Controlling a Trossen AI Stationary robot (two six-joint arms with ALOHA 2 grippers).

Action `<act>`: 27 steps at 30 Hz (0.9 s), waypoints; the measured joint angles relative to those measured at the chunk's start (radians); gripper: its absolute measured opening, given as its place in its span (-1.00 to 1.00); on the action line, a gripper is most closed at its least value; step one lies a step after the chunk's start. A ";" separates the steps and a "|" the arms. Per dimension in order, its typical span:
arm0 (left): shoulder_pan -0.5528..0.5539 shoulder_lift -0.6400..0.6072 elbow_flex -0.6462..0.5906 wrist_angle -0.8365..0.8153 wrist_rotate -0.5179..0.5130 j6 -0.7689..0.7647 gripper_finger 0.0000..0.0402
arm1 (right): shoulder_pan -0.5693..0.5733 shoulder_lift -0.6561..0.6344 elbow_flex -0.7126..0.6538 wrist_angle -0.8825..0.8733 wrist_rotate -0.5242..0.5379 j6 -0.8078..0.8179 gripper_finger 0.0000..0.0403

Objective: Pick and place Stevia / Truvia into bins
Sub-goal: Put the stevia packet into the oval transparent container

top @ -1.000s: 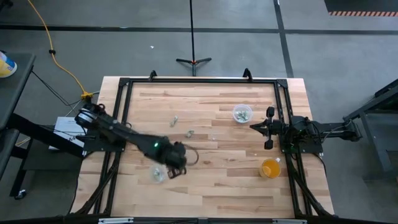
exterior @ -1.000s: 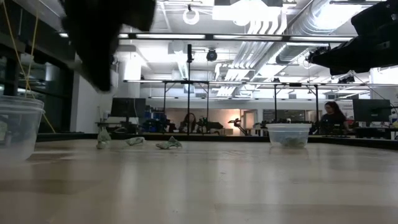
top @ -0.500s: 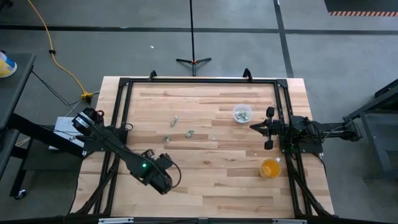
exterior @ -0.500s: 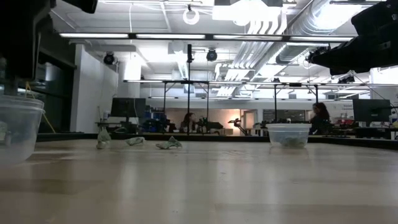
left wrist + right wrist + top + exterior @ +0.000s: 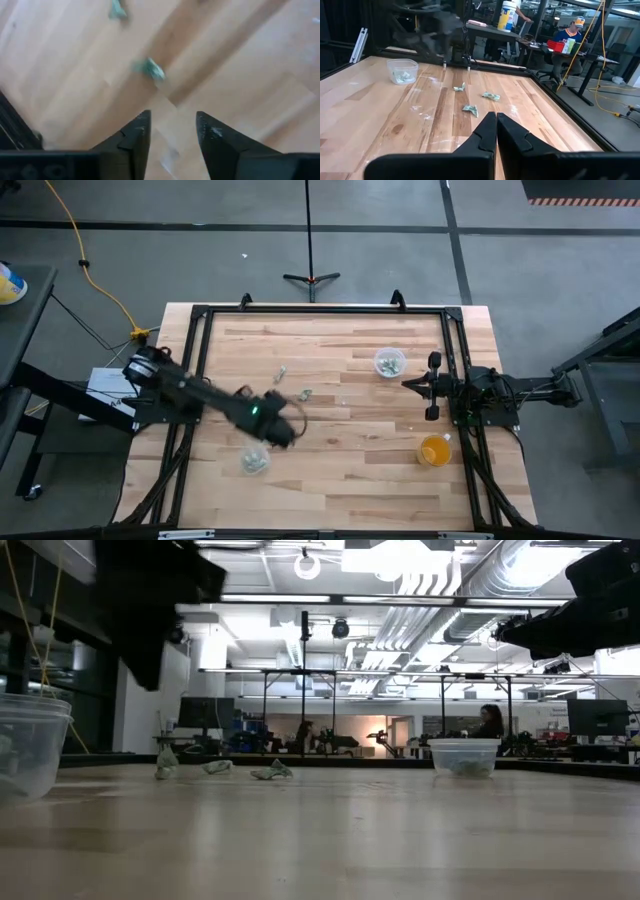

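Observation:
Three pale green Stevia / Truvia packets [image 5: 470,109] lie flat on the wood at mid-table, two of them showing in the high view [image 5: 305,393]. One clear bin [image 5: 254,461] stands near the front left with packets in it. The other [image 5: 389,363] stands at the far right, also holding packets. My left gripper [image 5: 172,130] hovers open above the table between the near bin and the loose packets, with nothing between its fingers [image 5: 139,131]. My right gripper [image 5: 496,125] waits shut at the table's right edge [image 5: 430,385].
An orange cup [image 5: 435,450] stands near the front right. A dark frame [image 5: 320,310] runs around the tabletop. Bare wood lies between the packets and the near edge. People sit at desks in the room beyond the table.
My left gripper swung toward the table's near edge until it stood over the near-left bin. It has since come back toward the far edge, closer to the loose packets. The loose packets and both bins have stayed put.

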 joint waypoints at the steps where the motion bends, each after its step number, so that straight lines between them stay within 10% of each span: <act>1: 0.038 0.000 0.000 0.010 0.001 0.058 0.01 | 0.000 0.000 0.000 0.000 -0.001 0.000 -0.98; 14: 0.388 -0.001 -0.079 0.171 0.165 0.495 0.47 | 0.000 0.000 0.000 -0.005 -0.033 0.002 -0.97; 27: 0.424 -0.001 -0.276 0.349 0.280 0.525 0.46 | 0.000 0.000 0.000 -0.005 -0.033 0.001 -1.00</act>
